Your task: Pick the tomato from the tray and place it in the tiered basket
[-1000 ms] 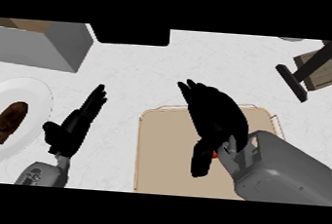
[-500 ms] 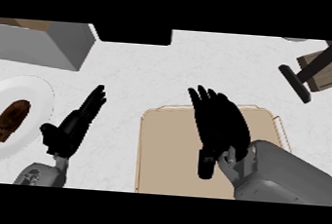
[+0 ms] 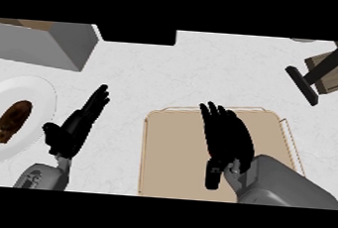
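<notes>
Far left, we note a white plate (image 3: 34, 89) carrying a brown, elongated food item (image 3: 10, 121); above it sits a grey box (image 3: 41, 42). Neither bears on the task.

Next, the left hand (image 3: 72, 129) rests beside the plate, fingers straight and pointing up-right, holding nothing.

At centre lies the tan tray (image 3: 173, 151). The right hand (image 3: 225, 137) is spread over its middle, fingers extended and flat, thumb hanging down near the wrist; it grips nothing that we can see.

The tomato is not visible anywhere. We judge it is most likely hidden under the right palm or forearm, but we cannot confirm this.

Upper right, a wooden structure with a dark bar (image 3: 329, 72) sits at the counter's edge, presumably the tiered basket.

Risks from here: closing the fingers without sight of the tomato may catch only air, or nudge a round fruit so it rolls along the tray. The carry to the basket crosses open counter, and the dark bar could snag the hand.
</notes>
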